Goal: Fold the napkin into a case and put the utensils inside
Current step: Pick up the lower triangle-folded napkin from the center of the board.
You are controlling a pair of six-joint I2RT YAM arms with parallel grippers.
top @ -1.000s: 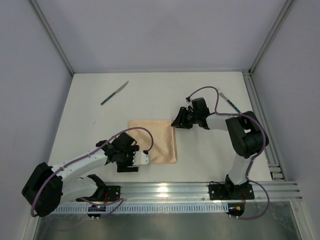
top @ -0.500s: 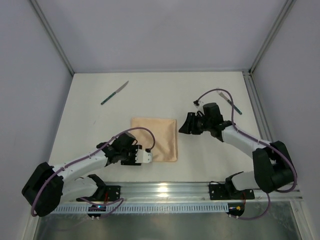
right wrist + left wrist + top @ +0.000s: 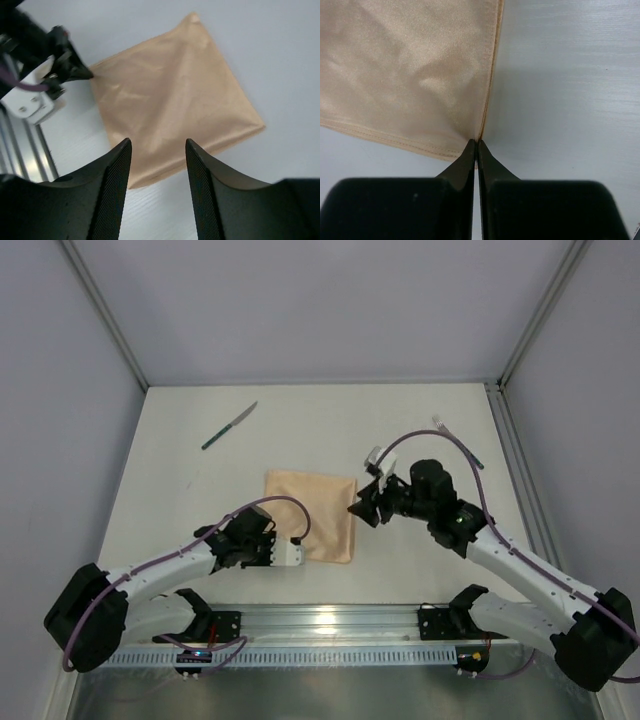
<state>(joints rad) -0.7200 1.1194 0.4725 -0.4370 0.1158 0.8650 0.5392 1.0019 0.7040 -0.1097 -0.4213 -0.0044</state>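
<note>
Folded peach napkin [image 3: 312,517] flat on the bench [image 3: 180,490], left end effector [image 3: 477,146] pinching its 7 o'clock corner, right end effector [image 3: 156,145] spread over its 3 o'clock edge, green-handled knife [image 3: 229,426] at 11 o'clock

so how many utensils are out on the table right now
2. The knife lies far left, clear of the napkin; the fork lies far right, partly behind a purple cable.

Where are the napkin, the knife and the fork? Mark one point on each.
napkin [image 3: 312,515], top external view, centre of the cloth.
knife [image 3: 230,426], top external view, middle of its length.
fork [image 3: 439,424], top external view, silver end.
</note>
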